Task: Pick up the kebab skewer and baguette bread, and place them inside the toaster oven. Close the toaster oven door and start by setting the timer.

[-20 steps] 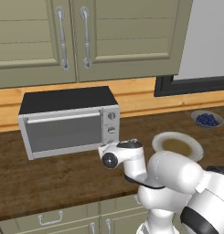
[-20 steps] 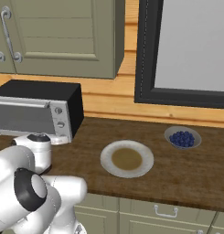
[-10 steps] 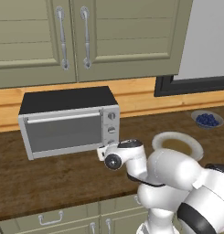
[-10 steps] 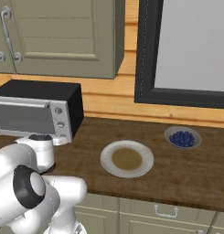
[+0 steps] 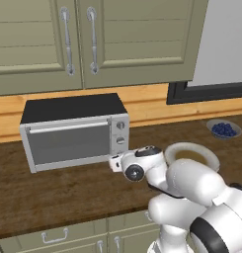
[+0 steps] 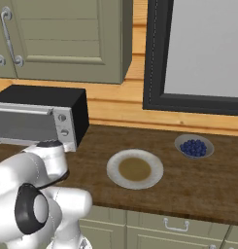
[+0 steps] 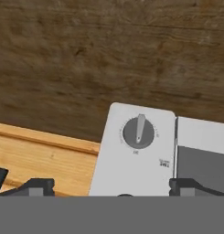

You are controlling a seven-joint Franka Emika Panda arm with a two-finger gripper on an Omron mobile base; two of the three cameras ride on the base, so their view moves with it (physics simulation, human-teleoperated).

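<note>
Two fingers of my hand stood apart, empty; the hand had crept nearer the toaster oven, knob just ahead.

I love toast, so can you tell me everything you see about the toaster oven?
The toaster oven is a boxy silver machine with a flat black top. Its grey glass door is shut, with a long silver bar handle across the top. Round knobs sit in a column down its right side. It stands upright on the brown wooden counter, back near the wall, under green cupboards.
</note>
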